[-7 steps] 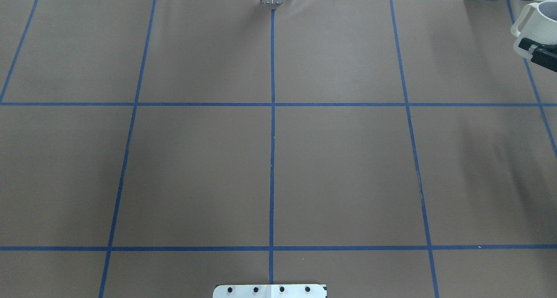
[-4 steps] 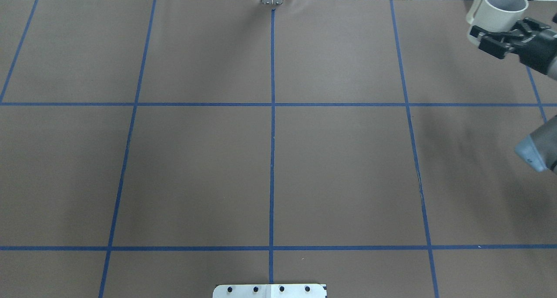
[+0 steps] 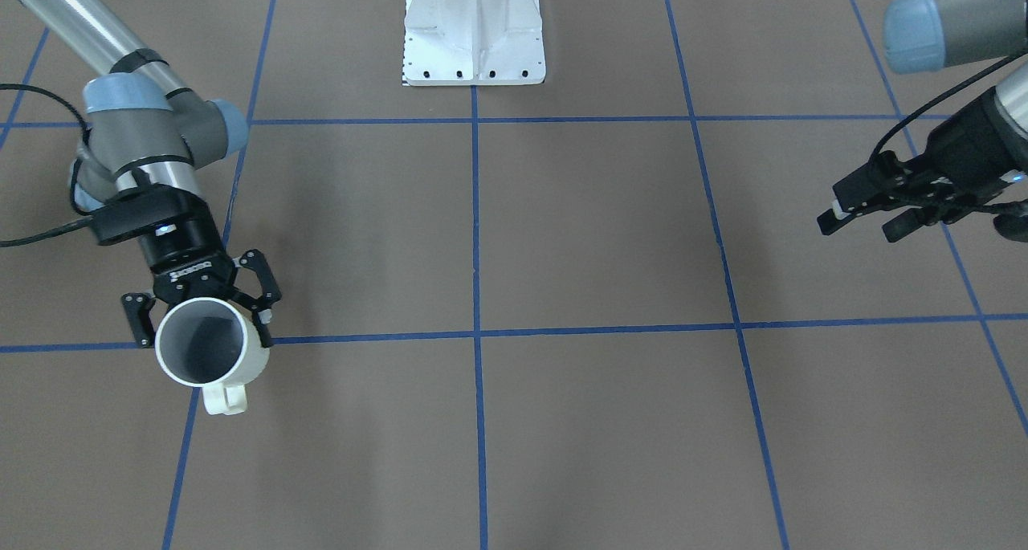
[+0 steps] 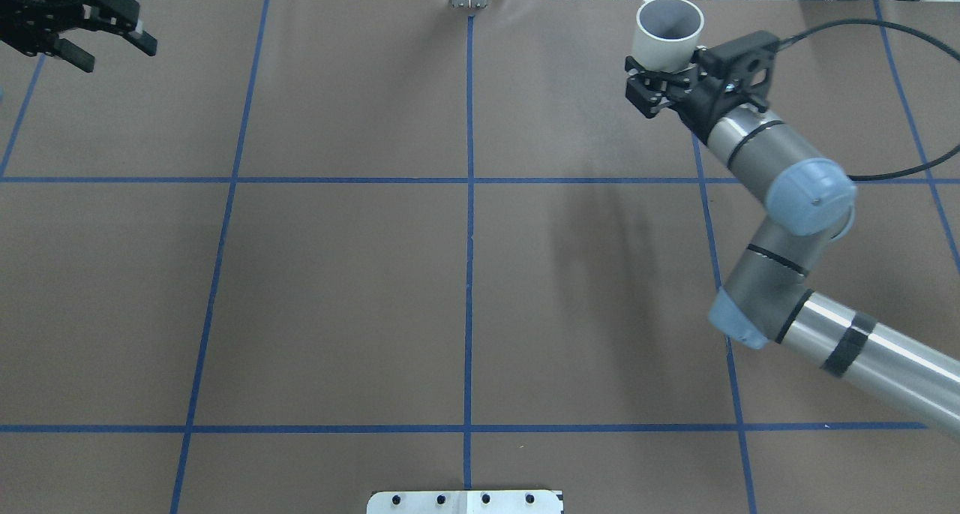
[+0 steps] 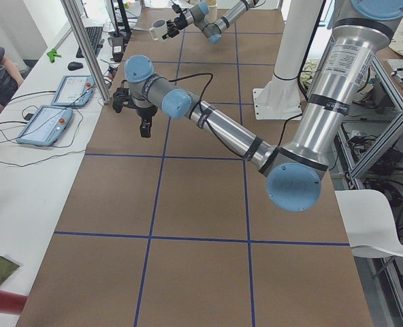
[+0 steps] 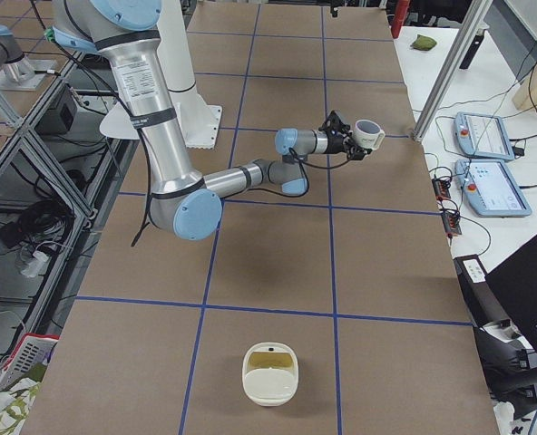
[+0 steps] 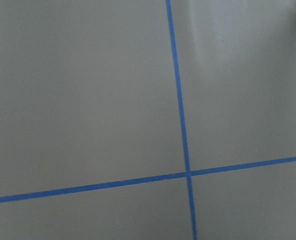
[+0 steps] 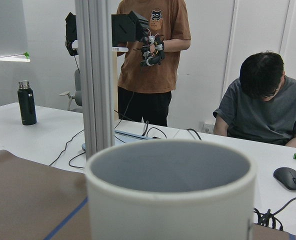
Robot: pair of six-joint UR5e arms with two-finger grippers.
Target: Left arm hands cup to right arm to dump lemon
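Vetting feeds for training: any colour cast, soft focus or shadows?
Left wrist view: washed out, the brown blue-taped table cover reads pale grey. Right wrist view: the white mug with a grey inside looms close, slightly soft. Overhead view: soft arm shadow.

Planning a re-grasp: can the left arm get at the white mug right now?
Probably not: nothing blocks it, but the white mug sits in the right hand, far across from the left hand.
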